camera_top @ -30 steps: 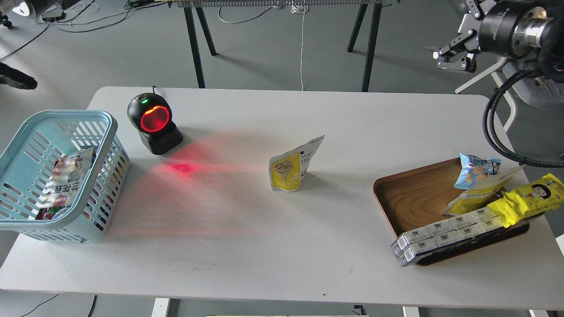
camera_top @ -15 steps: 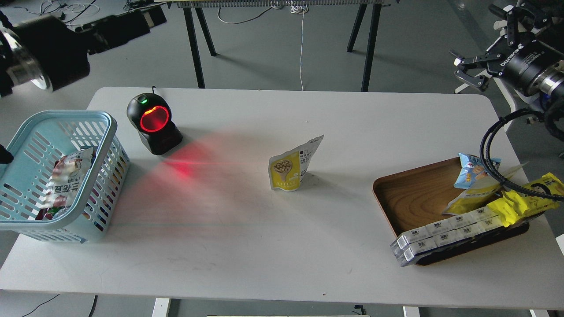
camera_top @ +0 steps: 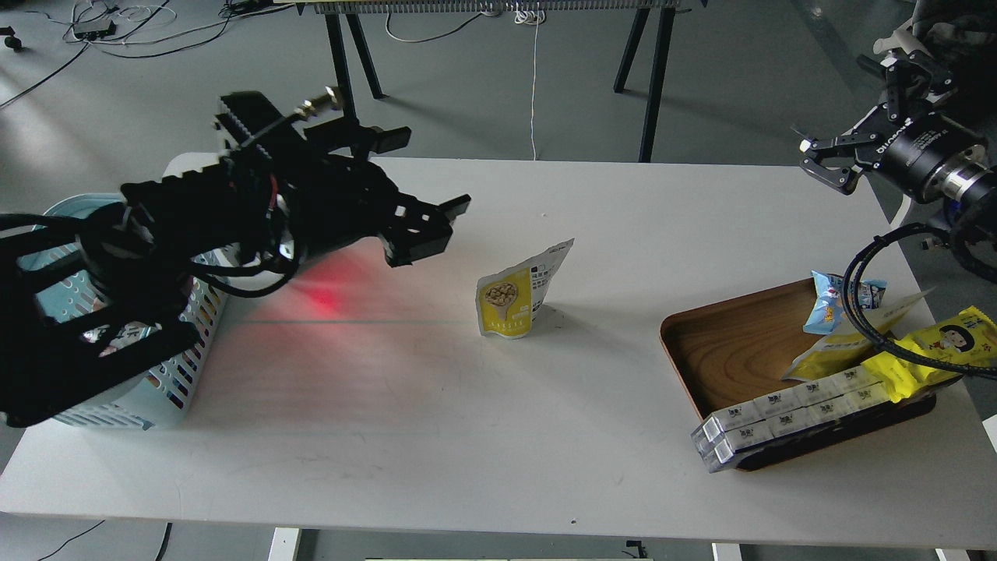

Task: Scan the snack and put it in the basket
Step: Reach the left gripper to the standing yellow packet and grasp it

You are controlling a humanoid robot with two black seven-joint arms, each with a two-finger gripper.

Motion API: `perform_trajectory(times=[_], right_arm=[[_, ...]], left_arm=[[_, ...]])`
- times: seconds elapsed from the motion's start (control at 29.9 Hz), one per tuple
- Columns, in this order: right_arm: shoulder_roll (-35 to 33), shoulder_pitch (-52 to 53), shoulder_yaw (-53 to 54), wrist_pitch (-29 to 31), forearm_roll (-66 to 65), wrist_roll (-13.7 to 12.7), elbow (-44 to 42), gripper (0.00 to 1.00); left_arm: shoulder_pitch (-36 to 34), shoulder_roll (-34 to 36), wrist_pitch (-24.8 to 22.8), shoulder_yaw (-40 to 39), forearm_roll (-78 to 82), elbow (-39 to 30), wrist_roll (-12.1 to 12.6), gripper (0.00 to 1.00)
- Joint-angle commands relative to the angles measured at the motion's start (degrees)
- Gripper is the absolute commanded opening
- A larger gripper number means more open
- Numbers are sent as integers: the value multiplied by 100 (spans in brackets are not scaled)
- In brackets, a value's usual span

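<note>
The snack (camera_top: 514,300), a yellow stand-up pouch with a white top and a round nut picture, stands upright near the middle of the white table (camera_top: 498,436). My left gripper (camera_top: 450,222) hangs over the table just left of the pouch and a little above it, open and empty. The left arm covers most of the light blue basket (camera_top: 175,382) at the table's left edge; its lower right corner and parts of its top rim and inside show. My right gripper (camera_top: 824,162) is open and empty, raised above the table's far right corner.
A red scanner glow (camera_top: 327,294) lies on the table under my left arm; the scanner itself is hidden. A brown wooden tray (camera_top: 724,343) at the right holds a blue packet (camera_top: 837,300), a yellow cartoon wrapper (camera_top: 946,343) and white boxes (camera_top: 779,413).
My left arm has swung in from the far left over the basket and scanner, toward the pouch. My right gripper has shifted slightly lower and stays open. The pouch has not moved.
</note>
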Motion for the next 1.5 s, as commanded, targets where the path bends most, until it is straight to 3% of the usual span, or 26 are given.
perform_trajectory(times=[0.0, 0.23, 0.5, 0.57, 0.87, 0.94, 1.07, 1.17, 1.47], right_arm=[[-1, -61, -15, -1, -9, -5, 0, 100], [-9, -184, -6, -1, -9, -5, 0, 100], [-1, -220, -15, -1, -9, -5, 0, 100], [-1, -220, -15, -1, -9, -5, 9, 100], [114, -220, -24, -1, -18, -5, 9, 100], [123, -220, -24, -1, -18, -5, 9, 100], [123, -220, -24, -1, -18, -5, 9, 100], [131, -220, -24, -1, -18, -5, 9, 100], [131, -211, -24, -1, -18, -5, 18, 100]], left_arm=[[9, -668, -453, 95, 487, 99, 191, 100], [106, -1346, -910, 103, 543, 661, 191, 97], [352, -1513, -946, 95, 543, 1013, 129, 90], [396, -1514, -937, 95, 543, 1031, 121, 84], [466, -1601, -920, 77, 543, 1172, 86, 33], [466, -1601, -937, 77, 543, 1172, 86, 29], [475, -1593, -911, 95, 543, 1180, 51, 6], [475, -1593, -893, 86, 543, 1180, 42, 1], [466, -1531, -533, 77, 543, 1101, -178, 0]])
